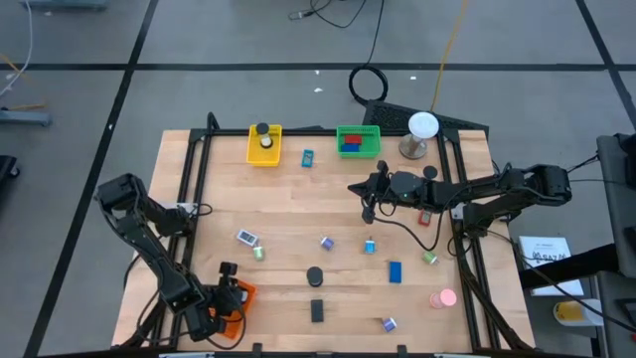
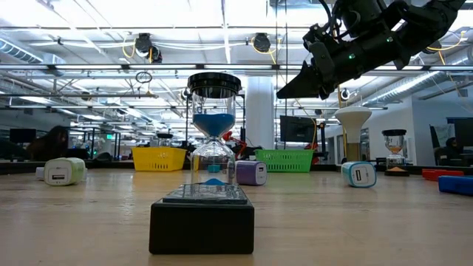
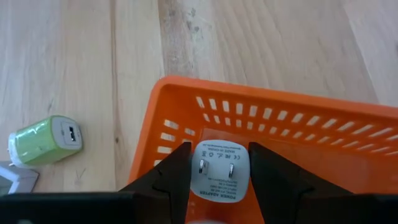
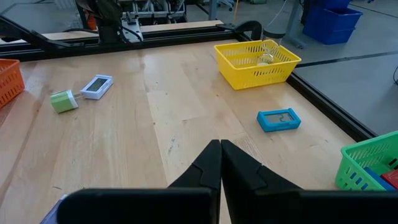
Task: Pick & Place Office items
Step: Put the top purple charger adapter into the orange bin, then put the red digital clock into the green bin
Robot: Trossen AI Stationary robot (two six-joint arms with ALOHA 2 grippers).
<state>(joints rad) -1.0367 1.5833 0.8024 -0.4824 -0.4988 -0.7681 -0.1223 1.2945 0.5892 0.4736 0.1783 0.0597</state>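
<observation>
My left gripper [image 3: 219,150] is at the table's near left, over the orange basket [image 3: 267,104], shut on a white power adapter [image 3: 219,177]. In the high view that gripper [image 1: 231,301] covers most of the basket [image 1: 244,290]. My right gripper [image 1: 369,195] hangs shut with nothing in it above the table's far right part, also seen in the right wrist view [image 4: 221,163]. Loose office items lie on the wood: a green charger [image 3: 46,140], a blue block [image 1: 395,271], an hourglass with a black top [image 1: 315,275], a black block [image 1: 317,310] and a pink piece [image 1: 443,297]. My left gripper pinches the white power adapter by its two opposite sides [image 3: 194,177] between the two fingers. The fingers slant down from above into the orange basket. The adapter's pronged face looks up toward the wrist. Whether its underside rests on the basket floor is hidden.
A yellow basket [image 1: 263,146] and a green basket [image 1: 358,141] stand at the far edge, with a white ball on a stand [image 1: 422,129] to their right. An hourglass [image 2: 214,140] stands at the middle of the table's near half. Small chargers and digital timers are scattered over the table's middle.
</observation>
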